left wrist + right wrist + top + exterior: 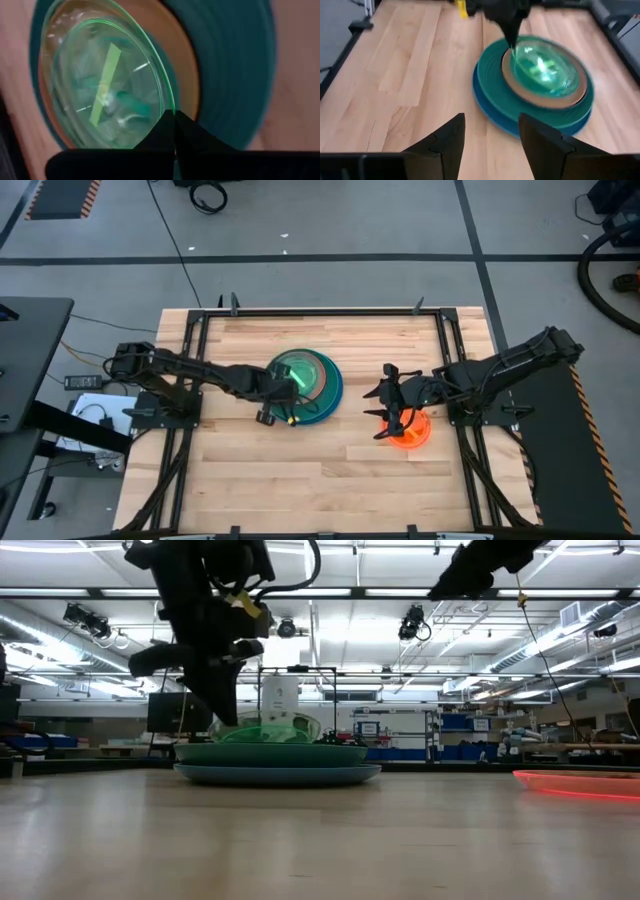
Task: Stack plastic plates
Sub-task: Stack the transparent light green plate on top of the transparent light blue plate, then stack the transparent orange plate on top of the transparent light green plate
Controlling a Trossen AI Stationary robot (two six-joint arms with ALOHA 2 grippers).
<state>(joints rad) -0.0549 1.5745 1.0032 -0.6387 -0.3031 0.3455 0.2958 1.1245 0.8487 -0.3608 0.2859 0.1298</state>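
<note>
We count one stack point(318, 385), lime plate point(296, 370) pinched by left tool point(297, 387) | one orange plate point(410, 430) right | right tool point(489, 131) spread.

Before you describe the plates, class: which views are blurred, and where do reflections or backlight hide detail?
Right wrist view: the stack is soft with blur, and glare whitens the lime green plate. Left wrist view: bright streaks of reflection cross that plate, with the left gripper closed at its rim. Low view: ceiling lights leave the arm a dark silhouette; the orange plate glows. High view: evenly lit.

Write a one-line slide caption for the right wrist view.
Left end effector pinches lime plate atop the stack.
</note>
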